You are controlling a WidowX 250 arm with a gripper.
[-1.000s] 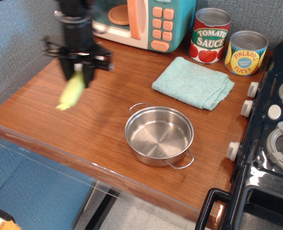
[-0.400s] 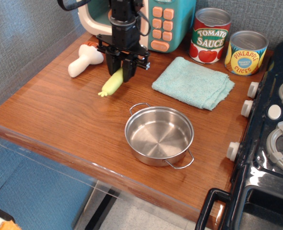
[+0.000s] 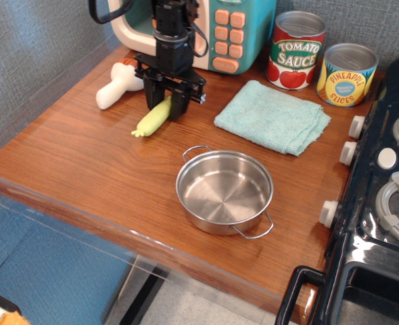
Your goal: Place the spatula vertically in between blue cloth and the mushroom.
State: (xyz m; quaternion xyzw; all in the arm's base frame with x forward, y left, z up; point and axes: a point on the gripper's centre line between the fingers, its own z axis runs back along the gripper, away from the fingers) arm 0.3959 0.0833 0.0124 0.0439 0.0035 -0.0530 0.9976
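- Holding the spatula [image 3: 152, 118] by its top end, with the fingers [image 3: 167, 108] closed tight on it, between the mushroom [image 3: 118, 84] and the cloth [image 3: 272, 116].
- Slanting down to the left, with the yellow tip low by the counter [image 3: 84, 176]; cannot tell if touching. Shiny head hidden behind the fingers.
- Looks held low like this for a soft set-down, not a drop. Just a guess.
- Not straight up and down the counter yet; likely needs a small turn before letting go.
- Lying on its side to the left of the fingers: the mushroom, white stem toward the front and brown cap toward the toy microwave [image 3: 206, 30]. Near the spatula, but not touching.
- Lying flat and folded to the right: the cloth, with bare wood between it and the spatula. Room enough for the spatula there.
- Standing in front, empty and apart from all three: the pot [image 3: 224, 192]. Not part of this job.
- Reads "TOMATO SAUCE" on the red can [image 3: 296, 50], with tomatoes drawn on it.
- Reads "PINEAPPLE SLICES" on the yellow can [image 3: 348, 74].
- No words on the microwave, only peach buttons.
- Sitting at the right edge: a black toy stove [image 3: 382, 203] with white knobs; no writing to read there.
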